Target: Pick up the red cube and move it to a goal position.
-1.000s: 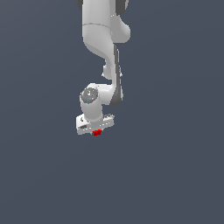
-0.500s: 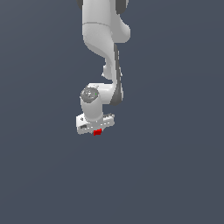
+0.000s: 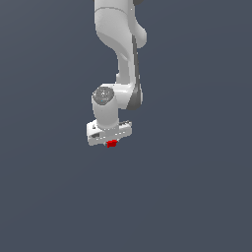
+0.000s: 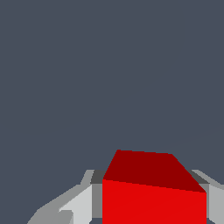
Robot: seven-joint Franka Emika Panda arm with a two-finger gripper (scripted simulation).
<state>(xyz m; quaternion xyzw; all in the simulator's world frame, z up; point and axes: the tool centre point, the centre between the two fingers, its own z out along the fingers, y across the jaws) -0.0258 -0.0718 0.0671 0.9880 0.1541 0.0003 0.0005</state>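
The red cube [image 3: 112,143] sits directly between the jaws of the gripper [image 3: 111,143], pinched on 2 sides, filling the wrist view's foreground [image 4: 154,194]. No goal marker shows, so carry direction is unclear.

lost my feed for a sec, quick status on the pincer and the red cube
Pincer shut on the red cube, fingers on both sides in the wrist view. Cube sits just under the white hand. Nothing seen in the way.

No readable text, labels, brands, numbers or signs in either view.
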